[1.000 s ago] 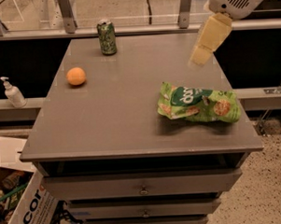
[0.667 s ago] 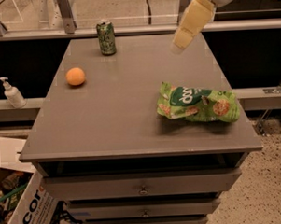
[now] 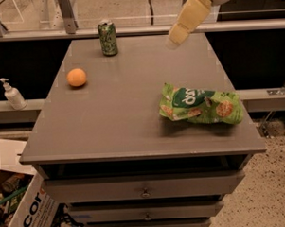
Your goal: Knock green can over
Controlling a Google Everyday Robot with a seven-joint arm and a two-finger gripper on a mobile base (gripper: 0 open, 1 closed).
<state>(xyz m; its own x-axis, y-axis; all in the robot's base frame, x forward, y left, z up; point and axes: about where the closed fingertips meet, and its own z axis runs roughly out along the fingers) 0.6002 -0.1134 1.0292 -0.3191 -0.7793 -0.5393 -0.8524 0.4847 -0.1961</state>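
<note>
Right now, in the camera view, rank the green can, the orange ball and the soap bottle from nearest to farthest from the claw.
The claw hangs over the back right of the table.
1. The green can: back of the table, picture-left of the claw.
2. The orange ball: table's left side, further forward.
3. The soap bottle: off the table, far left.

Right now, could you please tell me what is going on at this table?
The robot's hand hovers above the far right part of the table, touching nothing. The green can stands upright near the far edge, further left in the picture and well apart from the hand, so it is not yet knocked over. An orange ball and a green snack bag lie on the tabletop.
</note>
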